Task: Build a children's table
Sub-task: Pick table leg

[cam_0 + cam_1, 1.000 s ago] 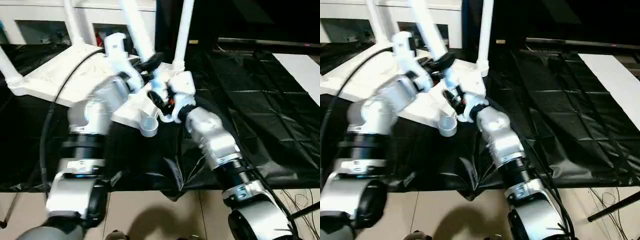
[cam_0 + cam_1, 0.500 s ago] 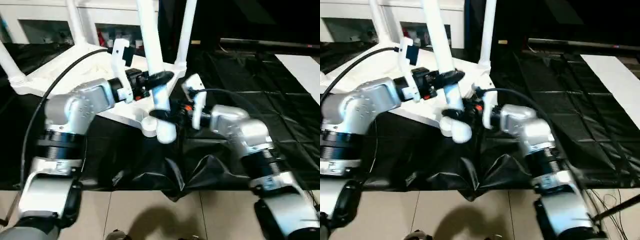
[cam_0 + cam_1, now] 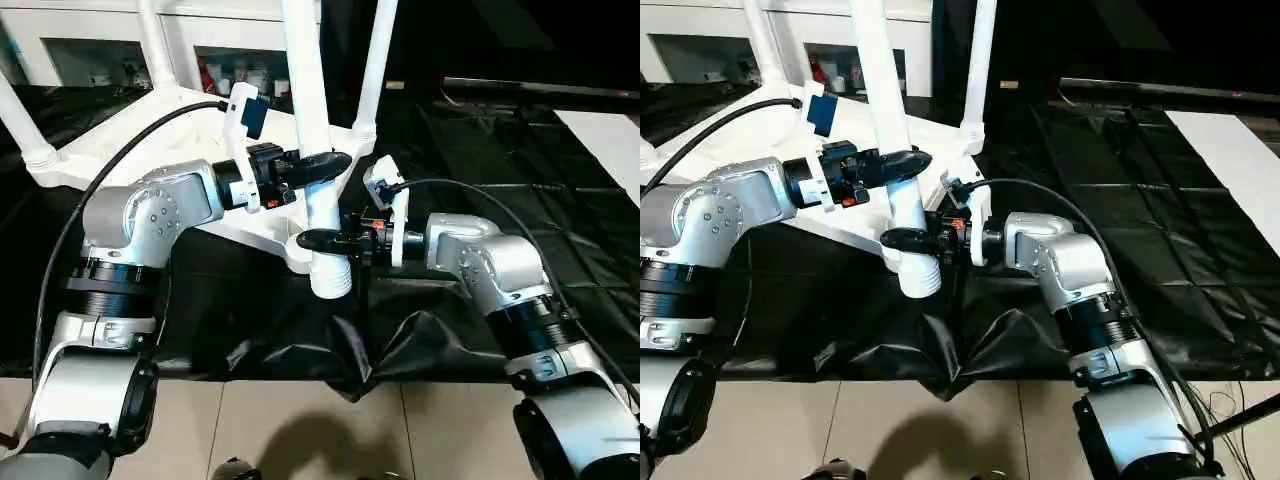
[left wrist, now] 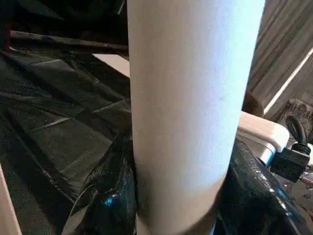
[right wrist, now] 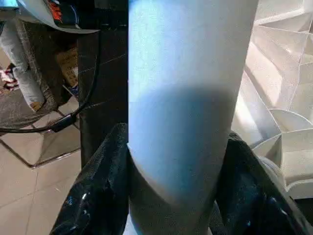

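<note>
Three long white tapered tube legs [image 3: 376, 70] already stand up out of the corner sockets of the upside-down white plastic rectangular tabletop [image 3: 190, 135] with its ribbed underside, which sits on the black plastic sheet [image 3: 520, 190], so the robot looks to be on the last leg of the build. That fourth white tube leg [image 3: 312, 150] is held roughly upright by both arms: the left gripper [image 3: 325, 163] is clamped around it higher up, and the right gripper [image 3: 322, 240] is clamped around it lower down, just above its ribbed butt end. The butt end hangs right beside the near round corner socket [image 3: 297, 243], seemingly not seated yet. Next move is probably nudging the end over the socket mouth, keeping the leg square, then pressing down. If it goes in tilted it'll likely jam or shove the tabletop across the sheet.
</note>
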Tool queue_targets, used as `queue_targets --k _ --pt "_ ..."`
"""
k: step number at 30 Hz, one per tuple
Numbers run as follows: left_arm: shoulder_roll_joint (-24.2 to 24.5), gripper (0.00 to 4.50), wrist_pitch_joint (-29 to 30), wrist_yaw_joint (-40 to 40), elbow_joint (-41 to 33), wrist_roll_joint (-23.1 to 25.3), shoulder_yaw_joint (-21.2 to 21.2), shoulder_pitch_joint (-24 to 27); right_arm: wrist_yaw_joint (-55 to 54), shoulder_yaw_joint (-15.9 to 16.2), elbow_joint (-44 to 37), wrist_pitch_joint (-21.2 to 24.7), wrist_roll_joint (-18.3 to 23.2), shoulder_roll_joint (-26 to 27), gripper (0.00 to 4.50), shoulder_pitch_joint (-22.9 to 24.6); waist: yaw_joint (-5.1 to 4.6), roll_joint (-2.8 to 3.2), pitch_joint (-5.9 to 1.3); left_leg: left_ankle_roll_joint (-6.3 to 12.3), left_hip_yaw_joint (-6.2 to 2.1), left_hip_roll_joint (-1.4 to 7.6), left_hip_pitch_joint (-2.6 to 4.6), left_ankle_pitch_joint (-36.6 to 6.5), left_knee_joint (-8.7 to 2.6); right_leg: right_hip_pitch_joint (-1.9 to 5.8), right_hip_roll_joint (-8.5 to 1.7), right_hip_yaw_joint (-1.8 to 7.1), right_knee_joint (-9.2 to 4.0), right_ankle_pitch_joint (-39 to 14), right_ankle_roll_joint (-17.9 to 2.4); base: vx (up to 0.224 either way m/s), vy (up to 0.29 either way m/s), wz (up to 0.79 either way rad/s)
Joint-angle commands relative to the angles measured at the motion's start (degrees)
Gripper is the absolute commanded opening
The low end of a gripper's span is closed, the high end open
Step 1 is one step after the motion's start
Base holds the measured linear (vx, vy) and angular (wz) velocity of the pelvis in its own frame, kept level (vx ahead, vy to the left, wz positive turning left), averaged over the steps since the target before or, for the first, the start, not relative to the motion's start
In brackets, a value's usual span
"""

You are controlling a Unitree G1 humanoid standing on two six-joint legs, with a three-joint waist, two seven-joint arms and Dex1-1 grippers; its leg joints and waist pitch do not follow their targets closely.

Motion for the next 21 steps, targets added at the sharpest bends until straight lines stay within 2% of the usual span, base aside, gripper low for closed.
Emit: queue_targets --k 1,2,3,6,7,8,11,14,15,21 --pt "-0.80 1.84 -1.37 3.24 1.37 0.92 1.81 -2.54 -1.01 0.14 -1.44 0.17 -1.01 -0.60 1.87 0.48 0.18 1.08 -5.14 -0.02 0.43 0.00 0.24 -6.39 -3.25 4.21 -4.05 3.20 -3.89 -6.21 -10.09 0.000 0.000 0.00" --pt "-1.74 2.40 -2.58 7.50 2.66 2.73 2.62 -3.04 -2.63 -0.10 -1.61 -0.52 -1.85 -0.27 1.86 0.58 0.15 1.14 -5.11 -0.02 0.48 -0.02 0.23 -6.48 -3.23 4.17 -4.01 3.22 -4.03 -6.08 -10.09 0.000 0.000 0.00" --pt "-2.14 2.54 -3.63 9.67 3.10 4.01 2.79 -3.16 -3.71 -0.28 -1.68 -0.87 -2.25 0.07 1.86 0.63 0.42 0.92 -5.16 -0.19 0.48 -0.06 0.32 -6.70 -3.19 4.19 -3.99 3.20 -4.13 -6.26 -9.96 0.000 0.000 0.00" --pt "-4.32 2.61 -7.08 16.41 1.21 7.24 3.11 -2.20 -7.39 -0.33 -1.68 -1.78 -3.38 1.94 1.86 0.97 0.45 0.94 -5.18 -0.62 0.32 0.02 0.24 -6.98 -3.27 4.25 -4.06 3.13 -4.08 -6.57 -9.35 0.000 0.000 0.00" --pt "-4.32 2.90 -7.08 16.41 1.21 7.24 3.11 -2.20 -7.39 -0.33 -1.68 -1.78 -3.38 1.94 1.86 0.97 0.46 1.09 -5.18 -0.72 0.26 0.03 0.19 -6.95 -3.28 4.32 -4.10 3.12 -4.01 -6.37 -9.34 0.000 0.000 0.00" --pt "-7.10 2.98 -9.96 26.06 -1.75 11.83 3.14 -0.99 -12.00 -0.17 -0.64 -2.83 -4.82 4.46 1.86 1.03 0.27 1.18 -5.31 -0.97 0.11 0.41 0.08 -6.53 -3.34 4.43 -4.14 3.19 -3.81 -4.76 -9.35 0.000 0.000 0.00" --pt "-9.68 2.99 -9.48 29.91 -4.22 11.83 4.00 0.03 -17.09 -0.06 1.16 -4.30 -6.90 6.58 1.86 0.53 0.14 0.85 -5.36 -0.64 0.23 0.10 0.02 -6.04 -3.22 4.44 -4.17 3.12 -3.73 -4.01 -9.63 0.000 0.000 0.00" --pt "-11.48 2.99 -8.96 33.05 -4.77 12.30 4.22 0.72 -21.25 -0.41 2.54 -4.62 -7.85 8.58 1.86 -0.21 0.14 0.81 -5.27 -0.44 0.32 0.06 0.13 -5.87 -3.23 4.19 -4.10 3.15 -3.80 -4.51 -10.08 0.000 0.000 0.00" --pt "-11.87 2.70 -9.33 34.35 -4.44 12.75 4.37 0.77 -22.22 -0.78 2.71 -4.35 -7.78 9.14 1.86 -0.39 0.00 0.85 -5.23 -0.51 0.34 0.13 0.32 -6.52 -3.27 4.02 -4.03 3.16 -3.90 -5.20 -9.88 0.000 0.000 0.00" --pt "-14.87 2.37 -10.26 38.86 -3.78 12.37 7.21 0.82 -25.34 -1.67 3.26 -5.18 -9.29 10.58 1.86 -1.49 0.04 0.74 -5.17 -0.41 0.36 0.08 0.26 -6.92 -3.30 4.08 -4.09 3.24 -4.14 -6.02 -8.94 0.000 0.000 0.00"
